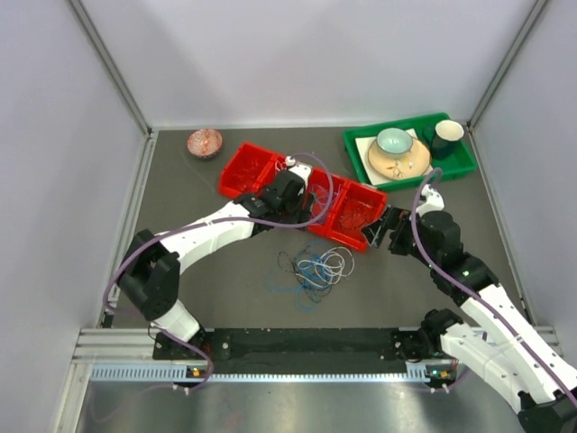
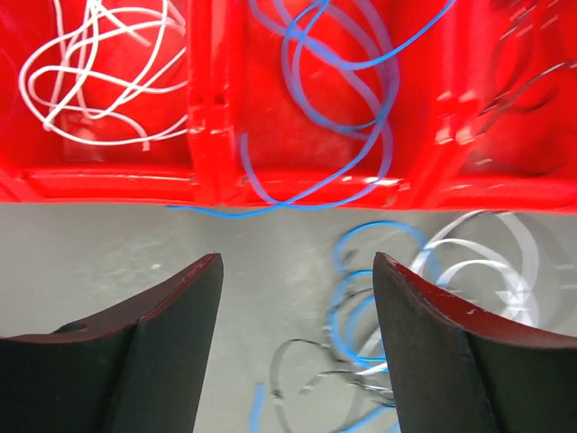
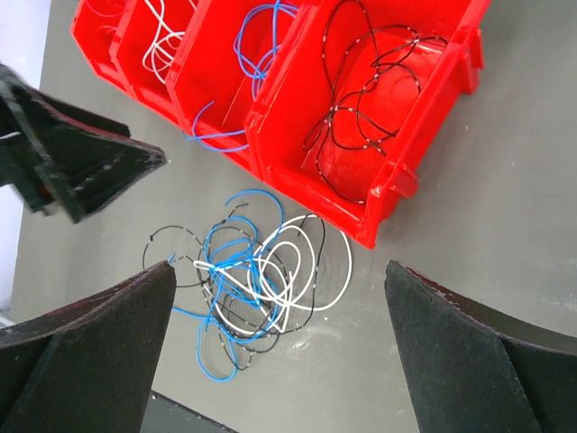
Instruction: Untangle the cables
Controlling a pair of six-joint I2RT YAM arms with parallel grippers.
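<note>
Hovering open and empty over the red tray's [image 2: 108, 185] near rim, the left gripper [image 2: 296, 271] has the tangled cables [image 1: 312, 269] just nearward on the table [image 1: 225, 289] (slightly right); the right gripper [image 3: 279, 271], open wider and empty, waits right of them.

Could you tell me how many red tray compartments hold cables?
3 show: thin white cables in one, blue cables next to it, black cables at the red plastic tray's end; others may be hidden.

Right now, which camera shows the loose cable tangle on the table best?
Right wrist: the whole tangle sits unobstructed, with blue, white and black strands distinct. Top external shows it whole but tiny, the strands hard to separate. Left wrist catches only part of it, blurred.
</note>
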